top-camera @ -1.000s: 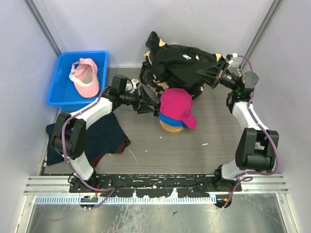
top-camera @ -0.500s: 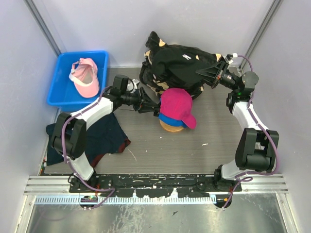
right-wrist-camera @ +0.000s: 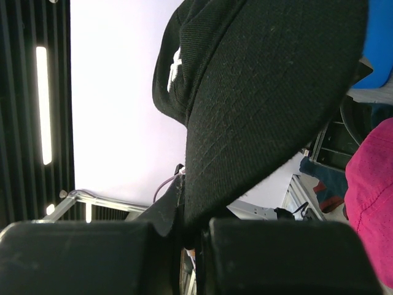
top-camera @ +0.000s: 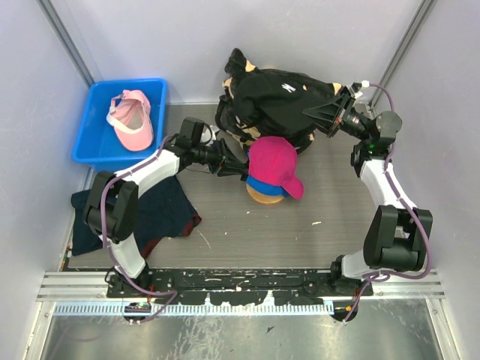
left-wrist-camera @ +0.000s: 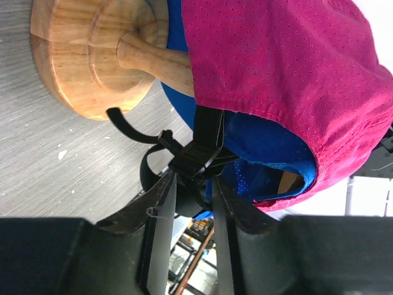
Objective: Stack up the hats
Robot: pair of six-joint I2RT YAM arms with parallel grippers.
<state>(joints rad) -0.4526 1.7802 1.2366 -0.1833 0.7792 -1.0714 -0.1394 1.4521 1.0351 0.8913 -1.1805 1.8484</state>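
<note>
I'm pinching the black cap [top-camera: 285, 97] by its stiff brim [right-wrist-camera: 245, 135] with the right gripper [top-camera: 324, 118], hanging it over the table's back. It's light and floppy, so the brim's the spot. The left gripper [left-wrist-camera: 193, 184] is straddling the magenta cap [top-camera: 274, 161] strap [left-wrist-camera: 206, 132] on the wooden stand [top-camera: 264, 198], jaws narrow. Can't tell if it's gripping.

You won't find a word, number or brand name here that you can read. The only mark is a small white embroidered logo [top-camera: 287, 88] on the black cap [top-camera: 270, 109]. It also shows from the right wrist, but it is too small and skewed to make out.
</note>
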